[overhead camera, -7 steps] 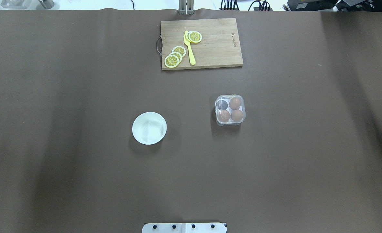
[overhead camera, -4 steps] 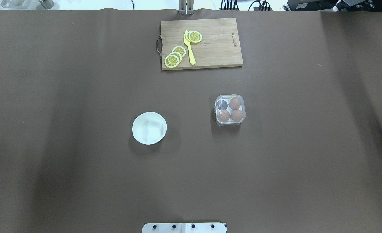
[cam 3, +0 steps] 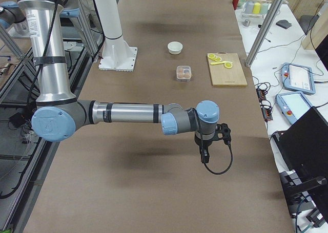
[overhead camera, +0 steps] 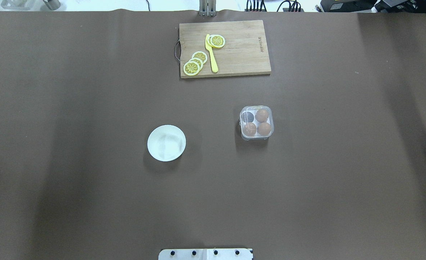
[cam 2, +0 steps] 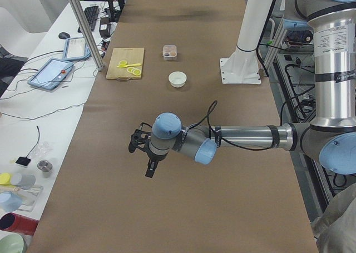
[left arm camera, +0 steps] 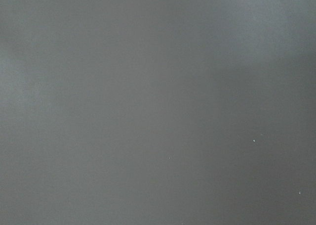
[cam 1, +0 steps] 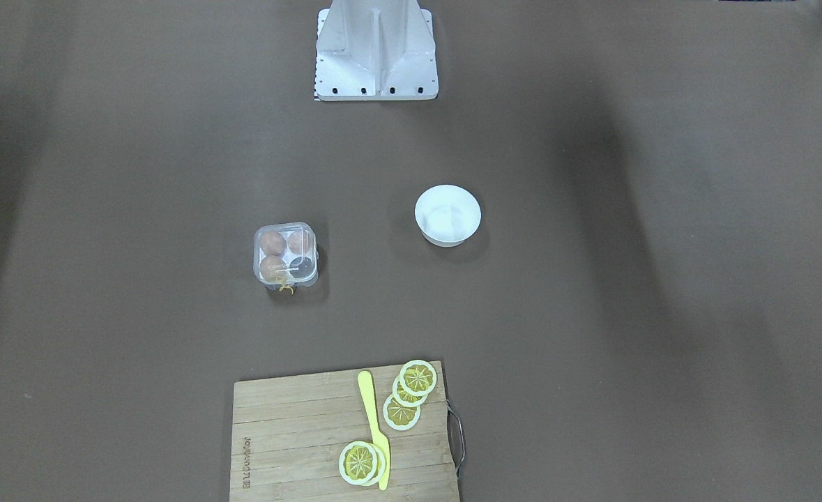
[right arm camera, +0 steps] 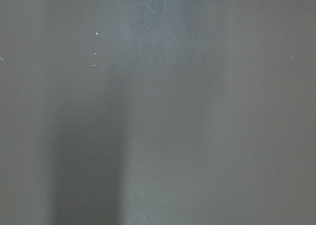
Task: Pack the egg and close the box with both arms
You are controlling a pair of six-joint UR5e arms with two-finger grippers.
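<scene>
Lying on the brown bench (overhead camera: 90, 198) right of its middle, the small clear plastic egg box (overhead camera: 256, 122) is nearer my right gripper (cam 3: 205, 153) than my left gripper (cam 2: 150, 167); both are open.

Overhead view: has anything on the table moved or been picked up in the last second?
Nothing visibly changed. The box with its three eggs, the white bowl and the cutting board all lie exactly where they were.
</scene>
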